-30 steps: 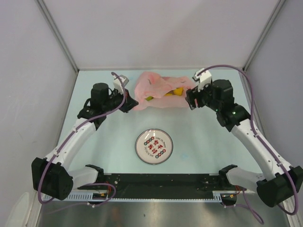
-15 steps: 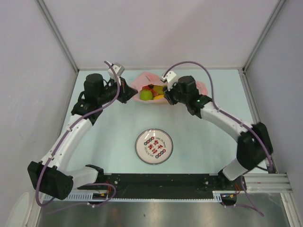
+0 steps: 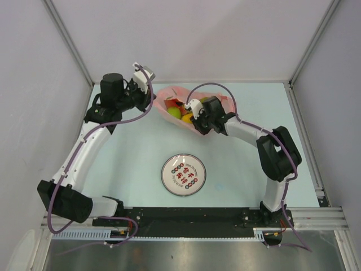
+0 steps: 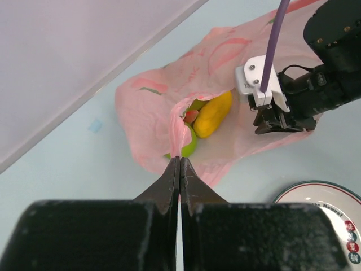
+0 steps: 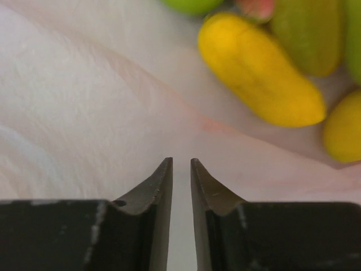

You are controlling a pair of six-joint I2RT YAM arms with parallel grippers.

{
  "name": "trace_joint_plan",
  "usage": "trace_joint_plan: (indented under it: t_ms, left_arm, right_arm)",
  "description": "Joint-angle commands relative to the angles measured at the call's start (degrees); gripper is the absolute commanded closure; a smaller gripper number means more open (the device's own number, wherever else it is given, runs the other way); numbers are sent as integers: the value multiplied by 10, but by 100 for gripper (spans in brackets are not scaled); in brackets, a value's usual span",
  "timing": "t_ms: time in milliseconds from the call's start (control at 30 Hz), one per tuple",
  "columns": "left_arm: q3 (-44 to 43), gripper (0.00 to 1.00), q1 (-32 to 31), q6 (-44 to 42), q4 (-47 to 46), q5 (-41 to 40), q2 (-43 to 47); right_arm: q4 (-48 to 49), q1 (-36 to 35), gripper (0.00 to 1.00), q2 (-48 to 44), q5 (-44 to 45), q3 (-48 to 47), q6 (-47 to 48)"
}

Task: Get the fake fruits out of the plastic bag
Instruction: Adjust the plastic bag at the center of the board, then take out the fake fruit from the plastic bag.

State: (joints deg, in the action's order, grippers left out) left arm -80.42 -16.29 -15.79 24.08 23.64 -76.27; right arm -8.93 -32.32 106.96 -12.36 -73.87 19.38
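Observation:
The pink plastic bag (image 3: 167, 97) lies at the back of the table with its mouth pulled open. Inside it lie the fake fruits: green, red and yellow ones (image 3: 186, 118). In the left wrist view the bag (image 4: 146, 107) holds yellow, red and green fruits (image 4: 190, 145). My left gripper (image 4: 179, 158) is shut on the bag's rim. My right gripper (image 5: 181, 160) hovers close over the bag's film (image 5: 84, 96), its jaws a narrow gap apart with nothing visibly between them. Yellow fruit (image 5: 259, 70) lies just ahead of it.
A round white plate (image 3: 163, 175) with a red rim and print sits in the middle of the table, nearer than the bag, also at the lower right as the plate (image 4: 316, 185). Grey walls close the back and sides.
My right arm swung left and in over the bag, and its jaws narrowed from wide to a small gap. My left gripper pulled the rim up and left, opening the mouth on the fruits.

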Motion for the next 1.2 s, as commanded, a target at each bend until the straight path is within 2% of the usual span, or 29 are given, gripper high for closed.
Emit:
trace_joint_plan:
  t_ms: [0,67,133,267,400,533,733,1000,1167]
  left_arm:
    - [63,100,6,-2,-10,34,57]
    - [116,100,10,47,-16,64,103]
    - [185,100,14,71,-27,70,151]
    - [247,100,20,94,-43,53,186]
    - [220,100,20,73,17,55,197]
    - [185,100,19,36,52,30,192]
    - [155,100,19,6,60,21,176]
    - [106,100,20,-14,79,26,135]
    - [97,100,19,-19,77,26,122]
  right_arm:
    - [-133,-4,79,8,-78,-20,-12]
    - [-125,-8,78,-3,-94,-23,-54]
    - [-116,-26,78,-27,-78,-29,-26]
    - [-82,-52,78,-36,-23,-47,-14]
    - [-66,-53,78,-4,6,-80,-7]
    - [-60,-54,78,71,32,-145,-20]
    - [-46,-50,68,150,73,-253,-8]
    - [-53,-24,68,238,77,-367,15]
    - [-95,-20,60,293,48,-432,53]
